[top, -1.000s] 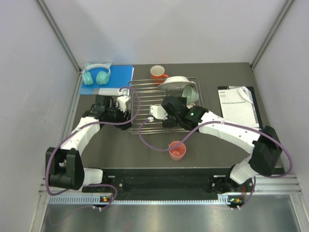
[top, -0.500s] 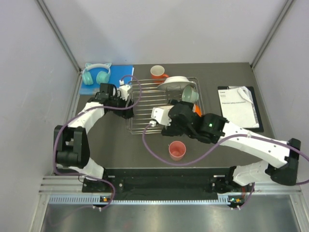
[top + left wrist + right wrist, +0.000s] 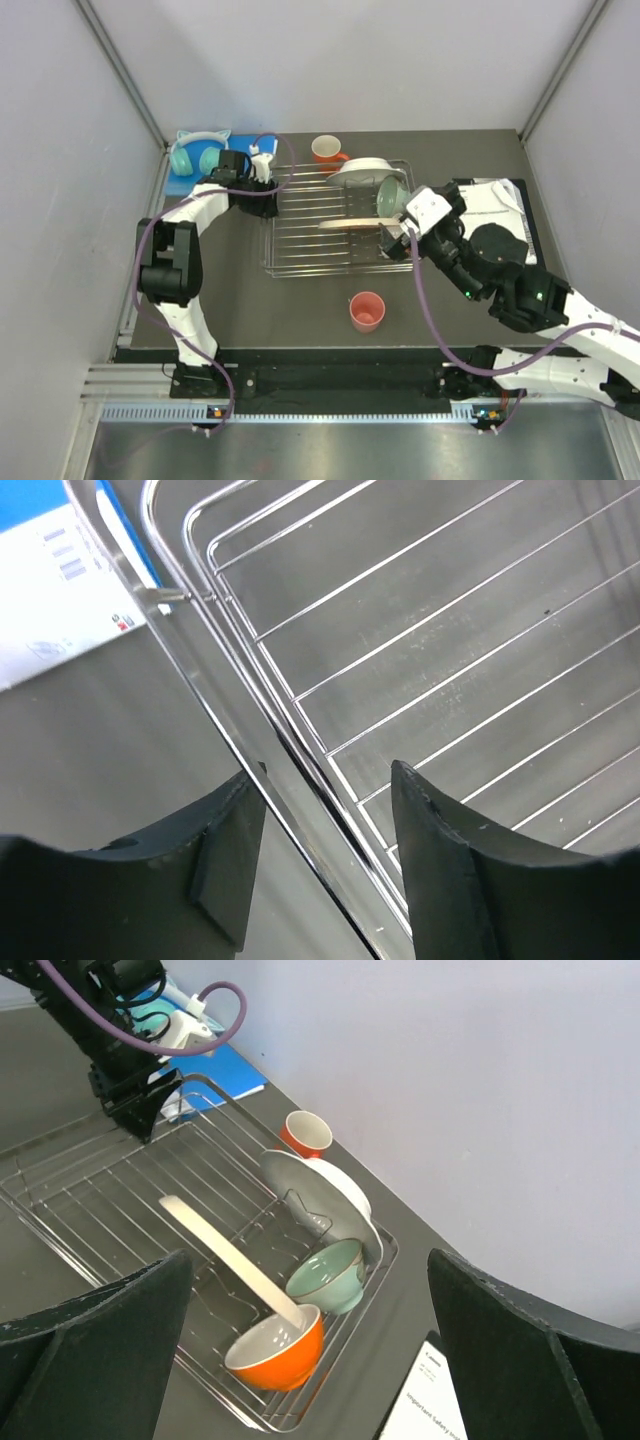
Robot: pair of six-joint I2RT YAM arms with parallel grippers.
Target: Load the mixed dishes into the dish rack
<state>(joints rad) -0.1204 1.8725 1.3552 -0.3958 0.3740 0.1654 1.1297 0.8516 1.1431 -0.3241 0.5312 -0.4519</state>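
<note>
Right wrist: orange bowl (image 3: 276, 1354) in rack (image 3: 108, 1176)

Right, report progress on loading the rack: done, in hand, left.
Done: white plate, mint-green bowl and orange bowl are in the dish rack. In hand: nothing; the left gripper is open astride the rack's left rim, the right gripper open and empty. Left: orange mug and pink cup, both on the table outside the rack.

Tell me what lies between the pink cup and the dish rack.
Only bare table, from the pink cup to the near rim of the dish rack; the top view shows it.
</note>
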